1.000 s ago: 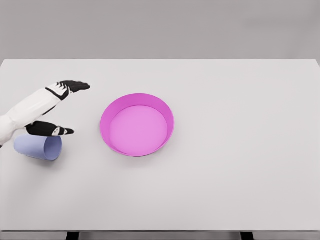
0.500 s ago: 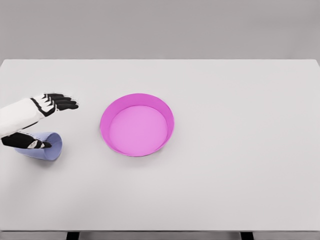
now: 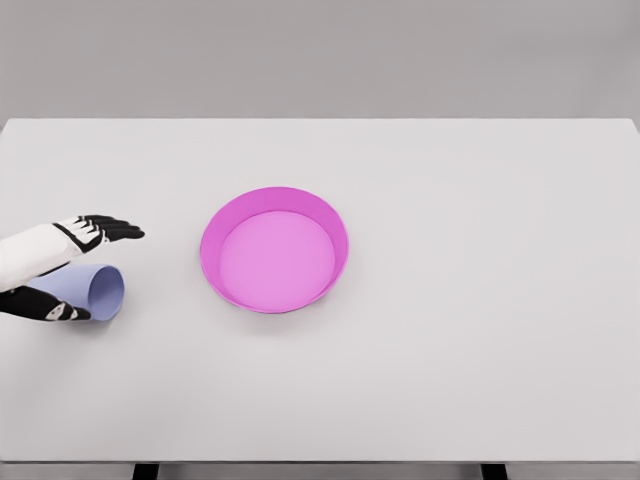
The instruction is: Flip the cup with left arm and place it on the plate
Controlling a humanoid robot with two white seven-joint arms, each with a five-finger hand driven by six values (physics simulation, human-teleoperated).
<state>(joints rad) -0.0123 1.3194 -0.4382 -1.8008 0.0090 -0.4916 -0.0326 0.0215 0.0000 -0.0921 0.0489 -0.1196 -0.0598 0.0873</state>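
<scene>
White pretty much sums up the biggest thing on show, the table point(image 3: 480, 380), which fills most of the head view from the 9 o'clock edge right across to 3 o'clock, with a flat grey wall behind it up at 12. Next biggest is the plate point(image 3: 342, 232), a bright magenta dish with a raised rim, sitting flat just left of the table's middle and carrying nothing. Then comes the left hand point(image 3: 62, 268), poking in from the 9 o'clock edge on its white forearm; its black fingers point(image 3: 112, 230) are stretched out straight and pointing toward 3 o'clock, and the thumb point(image 3: 55, 310) is splayed lower down, so the hand is spread wide and not clamped around anything. Smallest is the cup point(image 3: 100, 288), a pale lavender one lying on its side on the table, its open mouth facing roughly 3 o'clock toward the plate. It sits in the gap between the fingers above and the thumb below, at about 9 o'clock from the plate and well apart from it. Can't really tell if the hand is actually touching the cup.
</scene>
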